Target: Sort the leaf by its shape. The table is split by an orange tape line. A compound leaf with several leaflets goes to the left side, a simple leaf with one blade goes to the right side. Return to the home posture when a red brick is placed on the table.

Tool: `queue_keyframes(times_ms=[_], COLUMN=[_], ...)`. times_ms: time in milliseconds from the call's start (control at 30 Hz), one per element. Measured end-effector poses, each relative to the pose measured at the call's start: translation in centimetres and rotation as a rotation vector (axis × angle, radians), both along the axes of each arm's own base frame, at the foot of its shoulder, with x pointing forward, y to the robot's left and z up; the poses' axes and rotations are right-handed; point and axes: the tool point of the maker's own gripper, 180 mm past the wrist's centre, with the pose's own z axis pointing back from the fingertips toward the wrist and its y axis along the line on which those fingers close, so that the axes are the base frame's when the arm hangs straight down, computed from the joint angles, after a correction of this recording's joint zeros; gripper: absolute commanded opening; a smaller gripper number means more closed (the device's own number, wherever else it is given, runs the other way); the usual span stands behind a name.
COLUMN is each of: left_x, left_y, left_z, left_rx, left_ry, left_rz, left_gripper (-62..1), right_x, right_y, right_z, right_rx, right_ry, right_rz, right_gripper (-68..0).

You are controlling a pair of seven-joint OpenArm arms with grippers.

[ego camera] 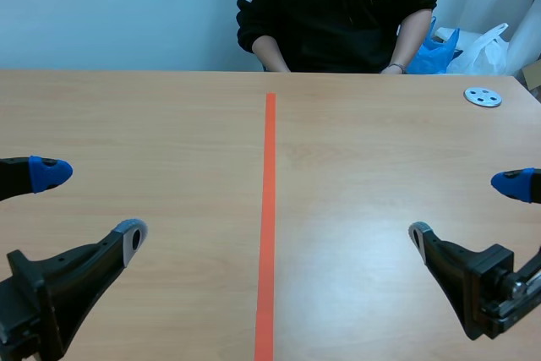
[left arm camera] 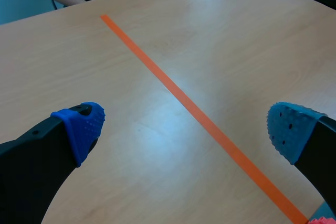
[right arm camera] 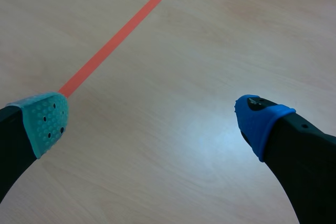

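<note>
Leaf: none in view, nothing between or ahead of either gripper; no brick either. Sorting apparently not begun. Left gripper [ego camera: 91, 206] spread, empty, low over table [ego camera: 380, 166]; right gripper [ego camera: 465, 209] likewise. Tape line [ego camera: 269, 209] between them.

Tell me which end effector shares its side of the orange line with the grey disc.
The right end effector; the grey disc lies far ahead on its side of the orange line, while the left end effector sits across it.
</note>
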Motion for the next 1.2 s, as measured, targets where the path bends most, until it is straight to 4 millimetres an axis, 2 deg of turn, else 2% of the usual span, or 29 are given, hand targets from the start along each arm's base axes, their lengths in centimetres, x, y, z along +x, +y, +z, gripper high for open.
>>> queue_keyframes(times_ms=[67, 1200], left_x=[0.14, 0.13], left_y=[-0.04, -0.03], left_z=[0.61, 0.54], left_rx=[-0.02, -0.017], left_ry=[-0.028, -0.025], left_rz=[0.003, 0.003], left_gripper=[1.4, 1.4], right_x=[0.0, 0.0], right_y=[0.01, 0.01], right_z=[0.01, 0.01], right_rx=[0.0, 0.0], right_ry=[0.0, 0.0], right_rz=[0.0, 0.0], right_gripper=[0.4, 0.4])
